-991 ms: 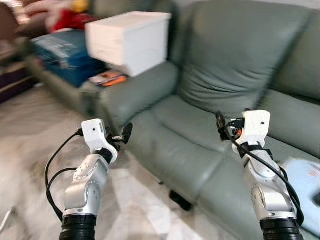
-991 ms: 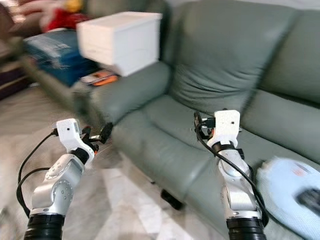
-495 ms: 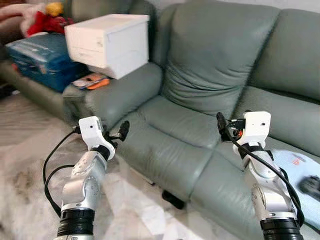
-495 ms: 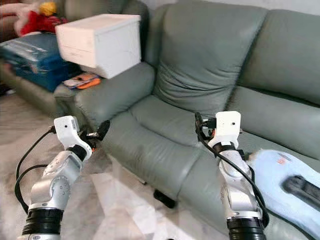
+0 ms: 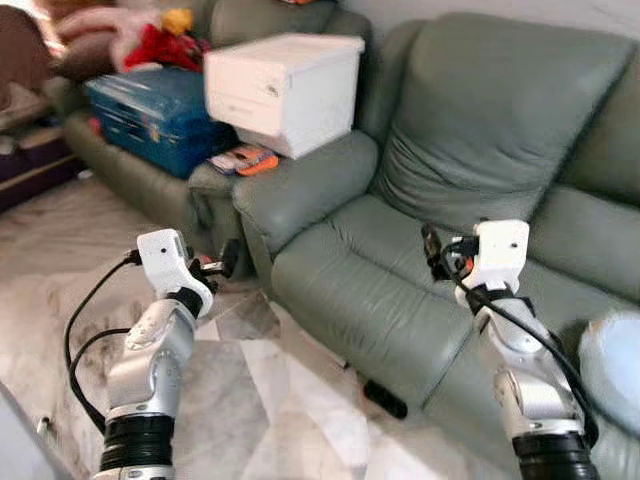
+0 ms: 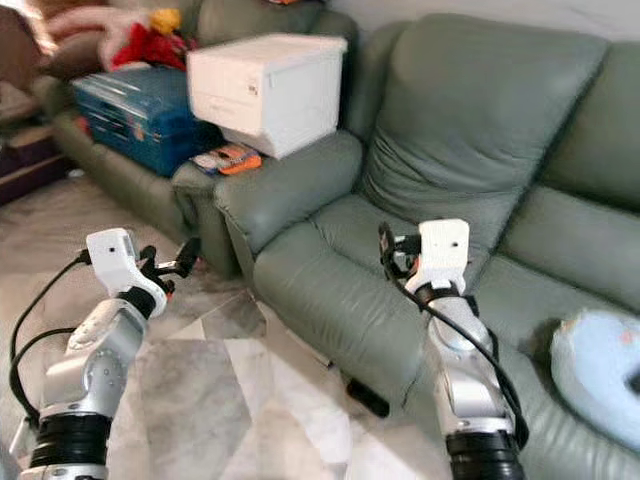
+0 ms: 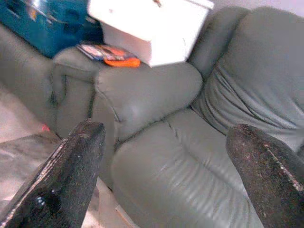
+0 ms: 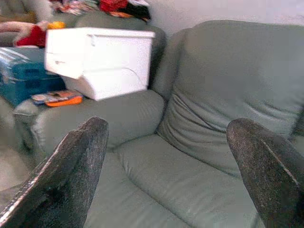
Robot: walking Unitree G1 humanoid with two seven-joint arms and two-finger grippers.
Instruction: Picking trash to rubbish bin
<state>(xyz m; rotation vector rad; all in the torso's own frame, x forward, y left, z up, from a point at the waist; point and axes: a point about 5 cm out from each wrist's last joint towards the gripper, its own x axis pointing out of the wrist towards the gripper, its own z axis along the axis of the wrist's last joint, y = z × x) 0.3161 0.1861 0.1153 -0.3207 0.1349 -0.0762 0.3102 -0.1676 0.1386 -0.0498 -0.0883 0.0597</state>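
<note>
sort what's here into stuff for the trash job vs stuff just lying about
Job:
left gripper, open and empty
right gripper, open and empty
orange packet, possibly trash

Lying about:
sofa
white box
blue case

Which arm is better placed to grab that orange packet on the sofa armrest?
Probably left. The left tool is open and nearer the orange packet on the armrest; the right tool, also open, hangs over the seat.
</note>
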